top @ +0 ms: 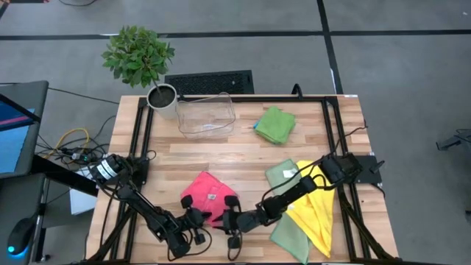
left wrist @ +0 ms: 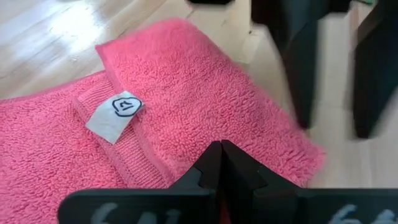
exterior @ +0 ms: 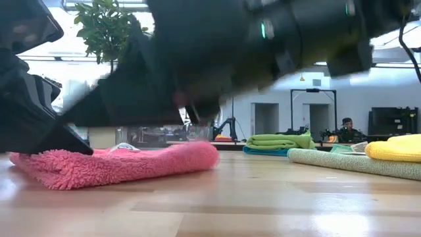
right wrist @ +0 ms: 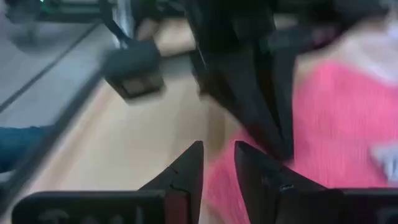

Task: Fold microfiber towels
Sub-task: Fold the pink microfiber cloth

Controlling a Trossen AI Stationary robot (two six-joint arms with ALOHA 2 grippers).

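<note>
The pink towel lies partly folded on the table, near the front edge, white tag facing up. The left gripper is at its front edge, jaws pressed together; whether cloth is pinched, I cannot tell. The right gripper is just beside, at the towel's front-right corner, fingers a little apart w/ nothing visible btw them. A sage towel and yellow towel lie under the right arm. A green towel over a blue one sits at the back, near the clear bin.
</note>
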